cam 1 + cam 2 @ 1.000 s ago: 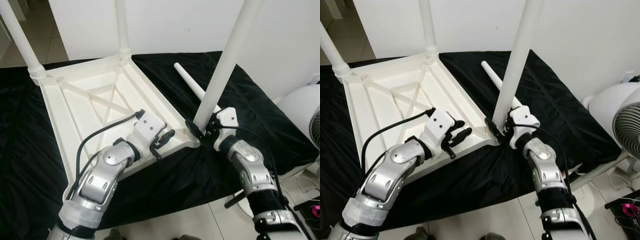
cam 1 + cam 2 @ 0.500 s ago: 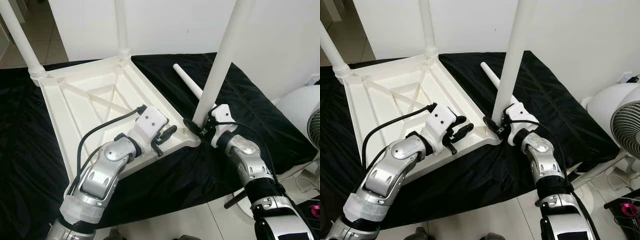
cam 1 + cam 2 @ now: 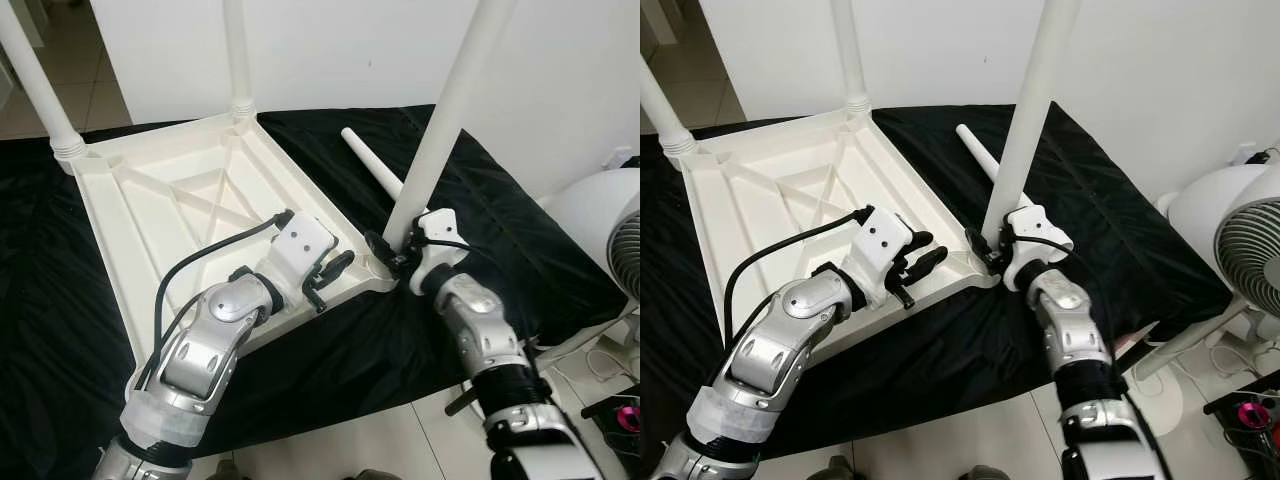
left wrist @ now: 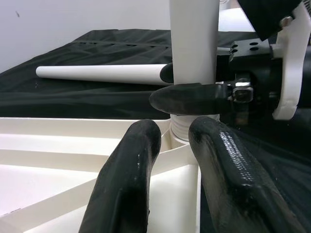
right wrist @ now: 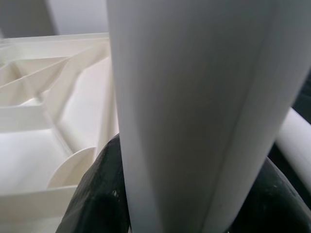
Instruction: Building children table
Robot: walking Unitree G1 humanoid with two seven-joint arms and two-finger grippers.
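Observation:
An upside-down white plastic table top (image 3: 170, 200) lies on a black cloth. Two white legs (image 3: 35, 80) stand in its far corners. My right gripper (image 3: 385, 250) is shut on the lower end of a third leg (image 3: 440, 120), holding it nearly upright over the near right corner; its ribbed base (image 4: 184, 128) sits at the corner socket. This leg (image 5: 194, 97) is pale and close in the right wrist view. My left gripper (image 3: 325, 278) hovers above the table's rim just left of that corner, its fingers (image 4: 129, 179) slightly open with nothing between them. A fourth leg (image 3: 370, 165) lies loose on the cloth behind.
The black cloth (image 3: 520, 230) covers a low platform whose front edge drops to a tiled floor (image 3: 380, 440). A white fan (image 3: 1240, 240) stands on the floor at the right. A white wall (image 3: 330, 50) runs behind.
My right gripper has turned slightly, with the leg's base still at the corner socket. My left gripper has shifted a little toward that corner, then held still.

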